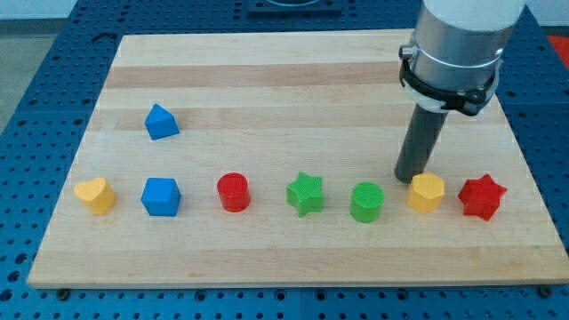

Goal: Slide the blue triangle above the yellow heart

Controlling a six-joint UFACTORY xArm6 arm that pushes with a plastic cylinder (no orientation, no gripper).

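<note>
The blue triangle (161, 122) lies on the wooden board (293, 80) at the view's left. The yellow heart (95, 195) lies below and to the left of it, at the left end of a row of blocks. My tip (408, 179) rests on the board far to the view's right, just left of and touching or nearly touching the yellow hexagon (426, 192). The tip is far from both the blue triangle and the yellow heart.
The row along the view's bottom holds, left to right, a blue cube (161, 196), a red cylinder (234, 192), a green star (305, 194), a green cylinder (366, 202) and, right of the yellow hexagon, a red star (482, 196). A blue perforated table surrounds the board.
</note>
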